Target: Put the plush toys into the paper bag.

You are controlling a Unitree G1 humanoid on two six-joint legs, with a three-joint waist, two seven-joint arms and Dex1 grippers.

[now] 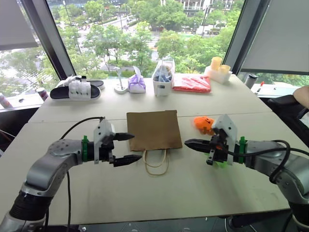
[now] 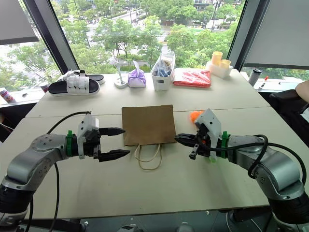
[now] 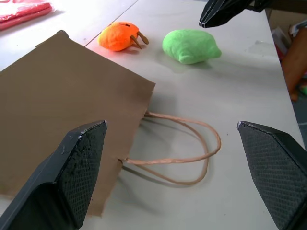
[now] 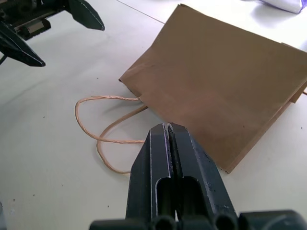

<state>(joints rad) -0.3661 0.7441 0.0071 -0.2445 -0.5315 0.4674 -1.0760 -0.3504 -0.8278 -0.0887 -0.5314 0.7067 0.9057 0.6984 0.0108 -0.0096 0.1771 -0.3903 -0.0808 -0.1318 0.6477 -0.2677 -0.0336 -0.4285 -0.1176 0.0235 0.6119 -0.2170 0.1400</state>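
The paper bag (image 1: 154, 129) lies flat on the table (image 1: 193, 188), its mouth toward the robot, with its cord handles (image 1: 157, 163) looping out onto the tabletop. The left gripper (image 1: 129, 148) hangs just off the bag's left side, near the mouth corner, pointing across toward it. Its two black fingers (image 3: 76, 167) stand wide apart with nothing between them, and they do not touch the bag. In the left wrist view the bag's mouth edge and the handles lie between the spread fingers.

The right gripper (image 1: 191, 143) sits just off the bag's right side, pointing toward the bag, with its fingers pressed together and holding nothing. The two grippers face each other across the bag's mouth and the handles.

The orange toy (image 1: 203, 123) lies on the table to the right of the bag, just beyond the right gripper. The green toy (image 3: 190, 45) lies beside the orange one, close under the right wrist, mostly hidden by it in the head views. Both toys rest outside the bag, untouched by either gripper.

At the far edge by the window are sandals (image 1: 76, 90), a purple bundle (image 1: 136, 84), a clear bag (image 1: 163, 77) and a red packet (image 1: 192, 83).
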